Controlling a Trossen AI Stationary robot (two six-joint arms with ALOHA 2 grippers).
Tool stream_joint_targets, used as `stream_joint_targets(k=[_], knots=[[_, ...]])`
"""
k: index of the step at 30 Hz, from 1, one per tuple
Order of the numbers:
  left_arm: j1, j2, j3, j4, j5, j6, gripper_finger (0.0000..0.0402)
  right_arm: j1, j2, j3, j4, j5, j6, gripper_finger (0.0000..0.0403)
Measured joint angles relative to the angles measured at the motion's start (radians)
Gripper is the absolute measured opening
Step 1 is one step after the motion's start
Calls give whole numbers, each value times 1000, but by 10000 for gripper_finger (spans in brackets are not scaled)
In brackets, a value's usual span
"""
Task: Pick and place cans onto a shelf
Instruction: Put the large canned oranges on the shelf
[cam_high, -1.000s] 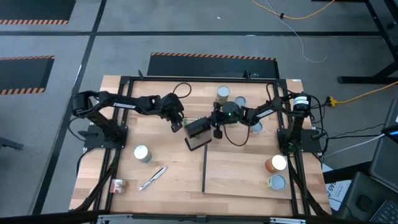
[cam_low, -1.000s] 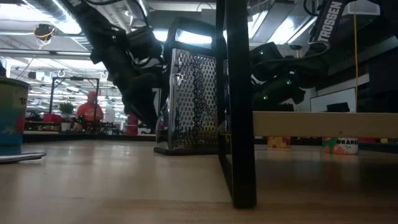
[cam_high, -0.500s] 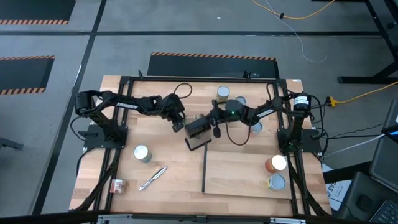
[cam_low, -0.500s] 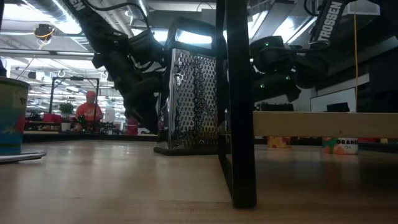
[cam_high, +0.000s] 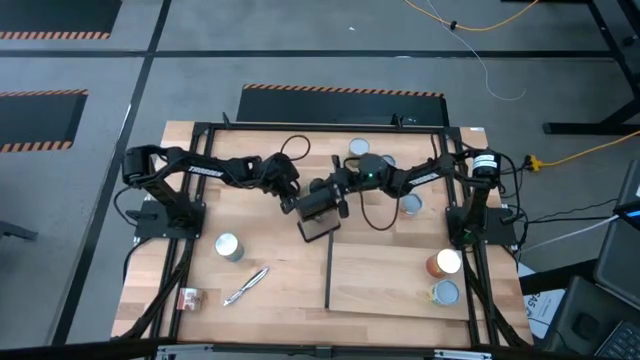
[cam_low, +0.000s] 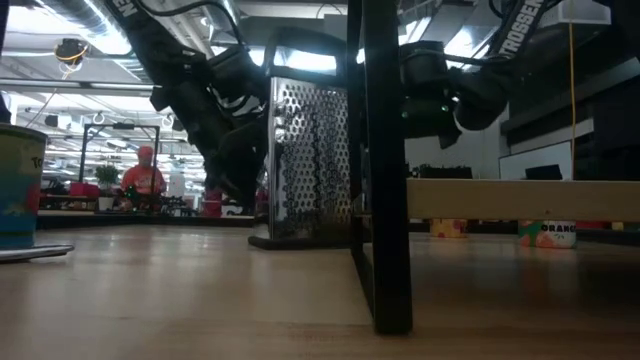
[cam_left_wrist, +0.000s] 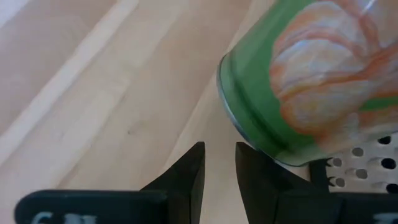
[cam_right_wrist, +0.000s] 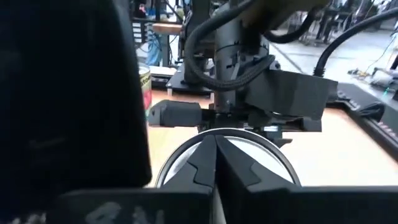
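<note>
A green can with an orange picture (cam_left_wrist: 311, 81) stands upright beside the black grater box (cam_high: 320, 215), between my two grippers; its pale round end (cam_right_wrist: 273, 155) faces the right wrist camera. In the high view the grippers hide it. My left gripper (cam_high: 292, 200) is partly open and empty, its fingers (cam_left_wrist: 193, 174) just beside the can. My right gripper (cam_high: 326, 189) is shut, its tips (cam_right_wrist: 215, 155) in front of the can's end; I cannot tell whether they touch it. The pale wood shelf (cam_high: 400, 285) with its black bar (cam_high: 329, 272) carries two cans (cam_high: 445, 262) (cam_high: 443, 292).
More cans stand at the far side (cam_high: 358, 148) (cam_high: 385, 160), right of centre (cam_high: 410, 205) and at the near left (cam_high: 228, 247). A silver pen-like tool (cam_high: 245, 285) and a small packet (cam_high: 187, 297) lie near the front left. In the low view, the shelf's black post (cam_low: 385, 170) stands close.
My right gripper has gone toward the table's left and far edges and has risen, closing in on the left gripper above the grater box. My left gripper has edged a little toward the right gripper.
</note>
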Motion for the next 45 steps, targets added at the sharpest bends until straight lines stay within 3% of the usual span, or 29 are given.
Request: stream_joint_targets(k=[10,35,45], knots=[[-20,33,4,-26,0,4,84,0,5,59,-235,-5,-3,10],[-19,31,3,-66,-8,9,84,-1,-49,57,-230,-1,-7,10],[-18,31,3,-66,-7,8,84,-17,-93,57,-240,29,-29,83]])
